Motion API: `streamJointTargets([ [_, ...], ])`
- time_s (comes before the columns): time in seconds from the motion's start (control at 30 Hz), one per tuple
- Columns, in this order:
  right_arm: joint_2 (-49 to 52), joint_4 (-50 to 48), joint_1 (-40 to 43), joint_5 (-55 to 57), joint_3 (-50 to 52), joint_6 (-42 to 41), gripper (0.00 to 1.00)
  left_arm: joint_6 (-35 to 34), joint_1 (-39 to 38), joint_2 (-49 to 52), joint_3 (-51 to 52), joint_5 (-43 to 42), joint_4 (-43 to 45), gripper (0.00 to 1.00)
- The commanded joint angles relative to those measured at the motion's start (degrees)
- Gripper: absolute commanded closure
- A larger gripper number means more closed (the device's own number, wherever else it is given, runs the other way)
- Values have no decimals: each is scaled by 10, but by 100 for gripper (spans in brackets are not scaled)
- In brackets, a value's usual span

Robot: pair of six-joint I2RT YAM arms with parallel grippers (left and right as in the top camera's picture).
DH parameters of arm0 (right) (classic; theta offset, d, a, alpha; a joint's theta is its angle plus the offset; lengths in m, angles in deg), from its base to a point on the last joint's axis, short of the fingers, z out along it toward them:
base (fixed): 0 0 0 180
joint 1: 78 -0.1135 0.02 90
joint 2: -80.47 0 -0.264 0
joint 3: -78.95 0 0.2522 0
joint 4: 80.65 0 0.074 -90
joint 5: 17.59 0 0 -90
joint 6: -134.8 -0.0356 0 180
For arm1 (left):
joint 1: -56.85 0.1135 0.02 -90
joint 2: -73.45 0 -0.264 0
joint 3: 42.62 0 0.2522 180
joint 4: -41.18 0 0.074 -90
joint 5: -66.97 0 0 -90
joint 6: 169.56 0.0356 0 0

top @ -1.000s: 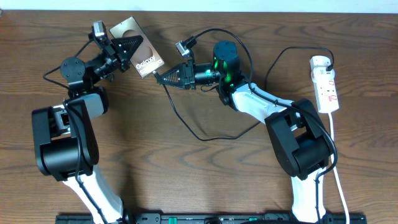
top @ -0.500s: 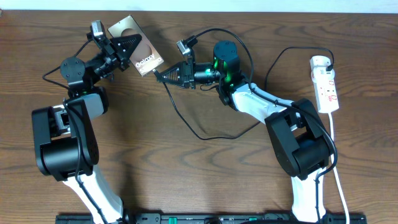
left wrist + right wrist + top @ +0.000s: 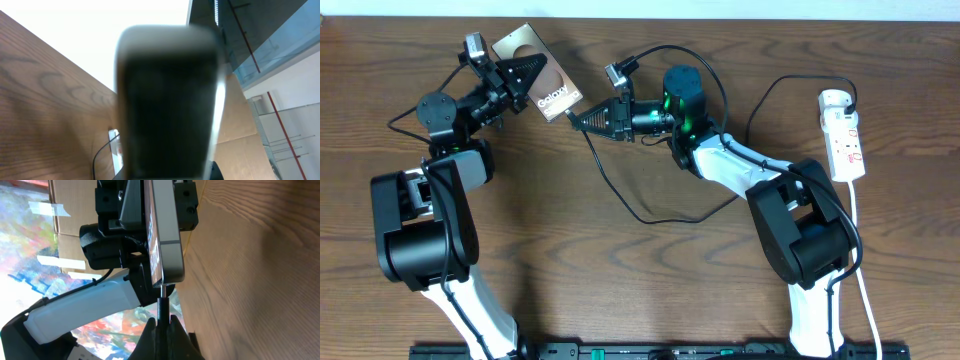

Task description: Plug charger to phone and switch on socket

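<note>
The left gripper (image 3: pixel 528 76) pinches the phone (image 3: pixel 556 97), port edge facing the right gripper (image 3: pixel 572 122), which pinches the charger plug (image 3: pixel 161 300) pointing straight ahead, so it can enter.

Phone (image 3: pixel 556 95) and right claw (image 3: pixel 572 120) have shifted slightly.

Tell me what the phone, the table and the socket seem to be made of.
The phone: bronze-brown front with a soft sheen, glass or coated metal, I cannot tell; its silvery edge looks metallic. The table: brown wood grain, perhaps veneer or laminate. The socket: smooth white shell, probably plastic.
</note>
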Motion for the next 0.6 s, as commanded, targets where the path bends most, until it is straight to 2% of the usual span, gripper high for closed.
streamJointTargets([
  [0.0,1,-5,3,122,-8,23,99,3,-17,-11,-2,-80,10,93],
  [0.57,1,-6,2,165,-8,32,99,6,-18,-11,-2,-90,10,93],
])
